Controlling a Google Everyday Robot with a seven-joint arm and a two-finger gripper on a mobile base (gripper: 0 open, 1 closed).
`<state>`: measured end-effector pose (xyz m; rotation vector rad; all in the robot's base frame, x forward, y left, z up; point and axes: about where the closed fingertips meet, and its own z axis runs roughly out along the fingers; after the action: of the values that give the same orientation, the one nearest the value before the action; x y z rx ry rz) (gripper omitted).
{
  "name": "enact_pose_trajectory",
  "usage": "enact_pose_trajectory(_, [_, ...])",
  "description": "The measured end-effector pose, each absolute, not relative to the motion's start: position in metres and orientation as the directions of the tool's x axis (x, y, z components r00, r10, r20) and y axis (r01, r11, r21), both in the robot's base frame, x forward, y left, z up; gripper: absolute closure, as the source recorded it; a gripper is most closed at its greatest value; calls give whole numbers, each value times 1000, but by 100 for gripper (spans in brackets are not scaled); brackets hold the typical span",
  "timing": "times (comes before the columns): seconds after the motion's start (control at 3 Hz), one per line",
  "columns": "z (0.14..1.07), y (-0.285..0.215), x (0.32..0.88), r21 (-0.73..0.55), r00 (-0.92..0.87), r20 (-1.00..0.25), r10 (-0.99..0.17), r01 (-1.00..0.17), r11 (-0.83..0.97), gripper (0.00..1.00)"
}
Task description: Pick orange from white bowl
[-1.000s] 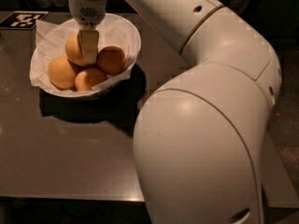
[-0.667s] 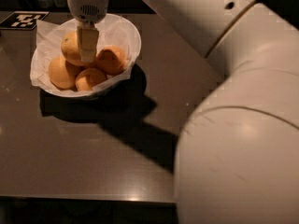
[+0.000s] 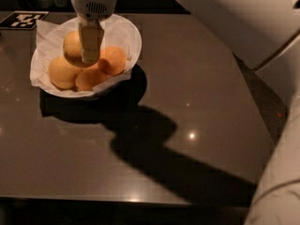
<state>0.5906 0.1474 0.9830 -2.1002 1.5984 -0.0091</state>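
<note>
Smooth white arm shells (image 3: 225,18) with a slotted grille (image 3: 96,7) at the wrist — pale gripper (image 3: 90,57) over the white bowl (image 3: 132,40)

lab, tag (image 3: 23,19) on table (image 3: 197,78), jaws over bowl (image 3: 129,34)

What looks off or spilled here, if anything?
Nothing stands out. All four oranges sit inside the white bowl on its paper liner, none spilled onto the table. The hand is up over the bowl at the back-left orange.
</note>
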Motion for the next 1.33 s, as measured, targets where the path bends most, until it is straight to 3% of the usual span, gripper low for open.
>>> enact_pose_trajectory(1.0, [1027, 144, 538, -525, 440, -265, -858, -812, -254, 100])
enact_pose_trajectory(1.33, [1028, 144, 537, -528, 442, -264, -858, -810, -255, 82])
